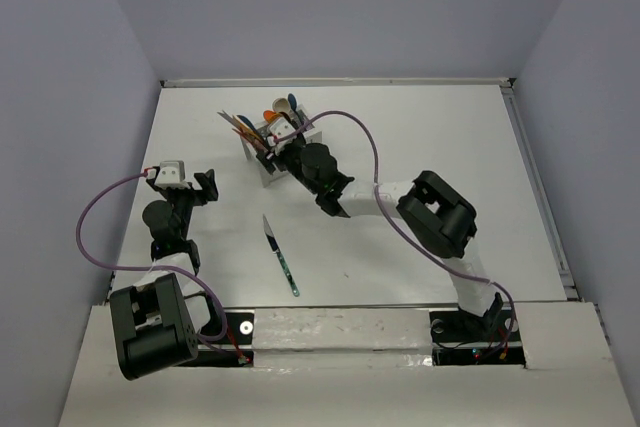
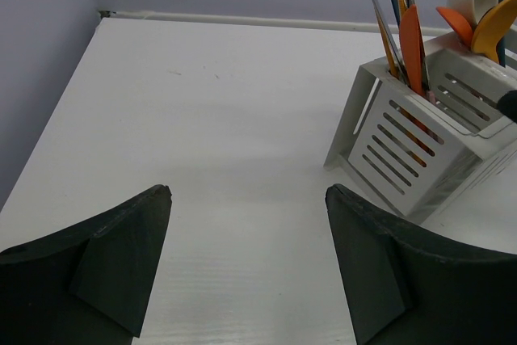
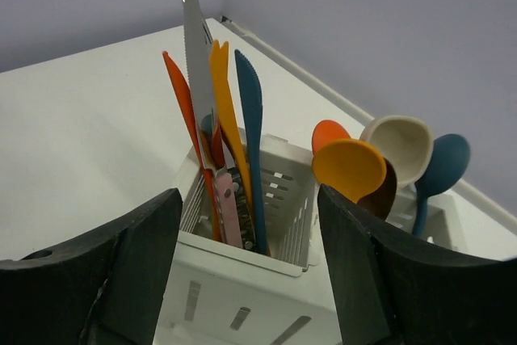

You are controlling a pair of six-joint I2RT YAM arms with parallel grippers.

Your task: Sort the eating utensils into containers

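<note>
The white perforated caddy (image 1: 264, 169) stands at the back middle of the table. In the right wrist view its rim (image 3: 242, 248) frames several knives (image 3: 224, 94) upright in the left compartment, one with a pink handle (image 3: 229, 212). Several spoons (image 3: 349, 169) fill the right compartment. My right gripper (image 3: 249, 195) hovers open just above the caddy, holding nothing. One silver-bladed knife with a teal handle (image 1: 280, 254) lies alone on the table in front. My left gripper (image 2: 249, 191) is open and empty over bare table, left of the caddy (image 2: 404, 147).
Purple walls close the table in on the left, back and right. The right arm's cable (image 1: 372, 147) loops over the table to the right of the caddy. The table's white front ledge (image 1: 340, 332) carries both arm bases.
</note>
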